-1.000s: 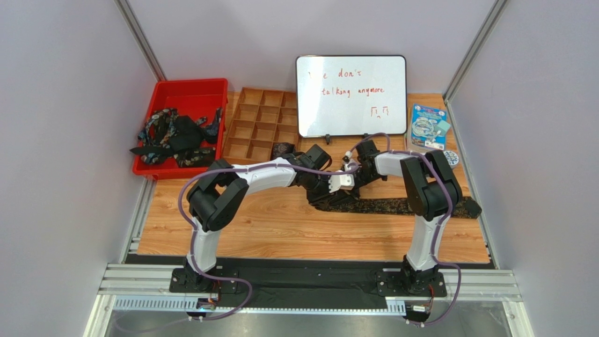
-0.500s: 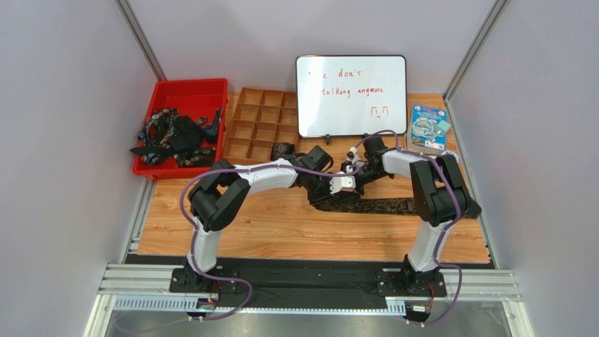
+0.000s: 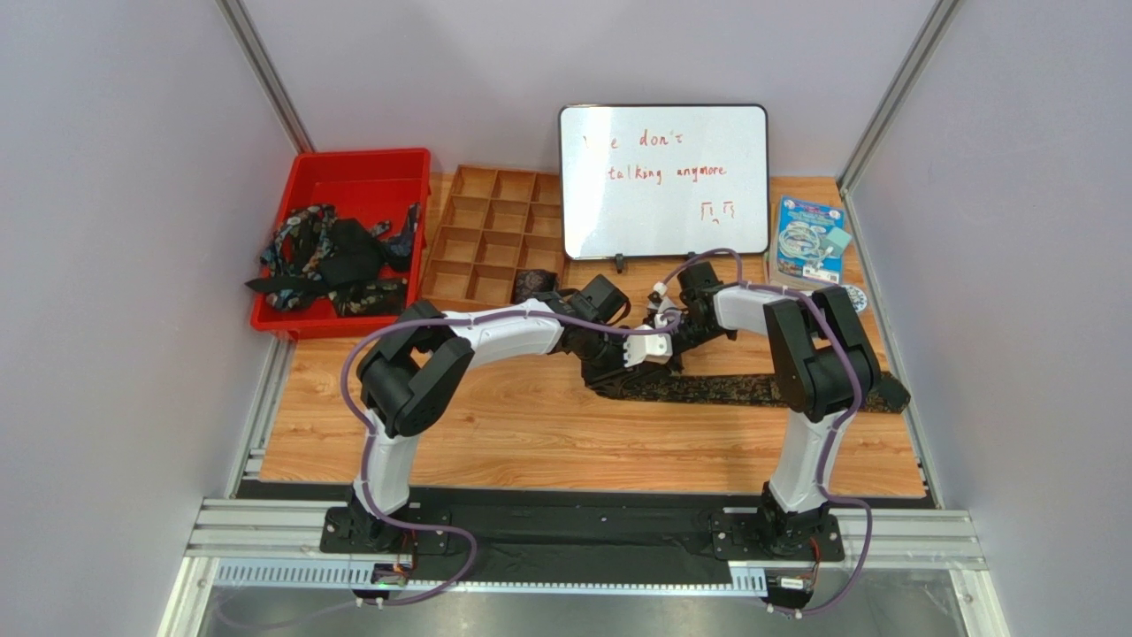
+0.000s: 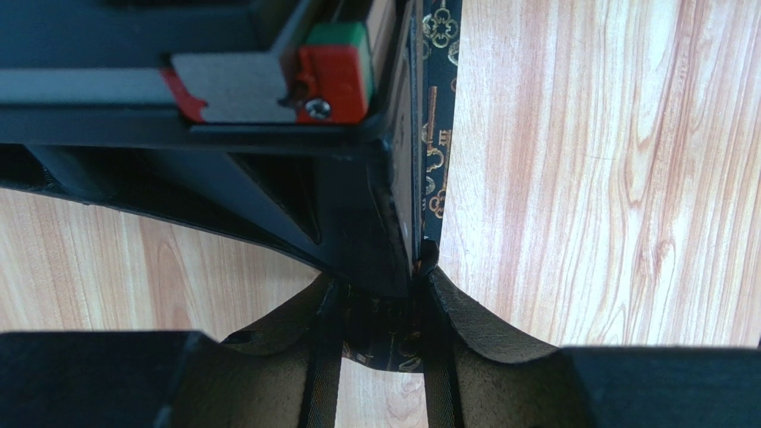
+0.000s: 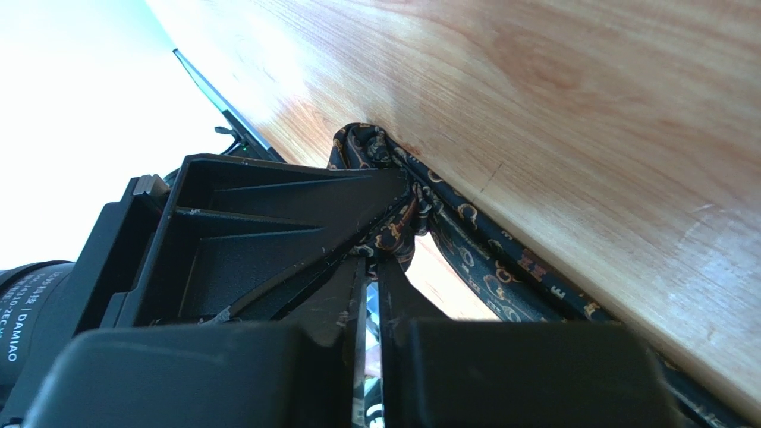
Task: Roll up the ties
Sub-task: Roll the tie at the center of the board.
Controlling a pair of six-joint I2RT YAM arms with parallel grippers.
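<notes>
A black tie (image 3: 771,390) with a gold pattern lies stretched along the table toward the right. Both grippers meet at its left end. My left gripper (image 3: 638,356) has a folded bit of the tie (image 4: 435,134) between its fingers, and the left gripper (image 4: 384,330) is shut on it. The right gripper (image 3: 668,348) comes in from the right. In the right wrist view the right gripper (image 5: 386,254) has its jaws almost touching and pinches the bunched end of the tie (image 5: 500,267). A small dark coil (image 3: 534,282) sits in a front compartment of the wooden tray.
A red bin (image 3: 308,173) at the back left holds several loose ties (image 3: 326,259), one hanging over its left rim. Beside it stands the wooden compartment tray (image 3: 492,236). A whiteboard (image 3: 662,179) stands at the back, with a blue packet (image 3: 811,239) to its right.
The right arm's elbow swung out to the right and came back toward the middle. Its gripper stayed at the tie's left end. The left arm has not moved.
</notes>
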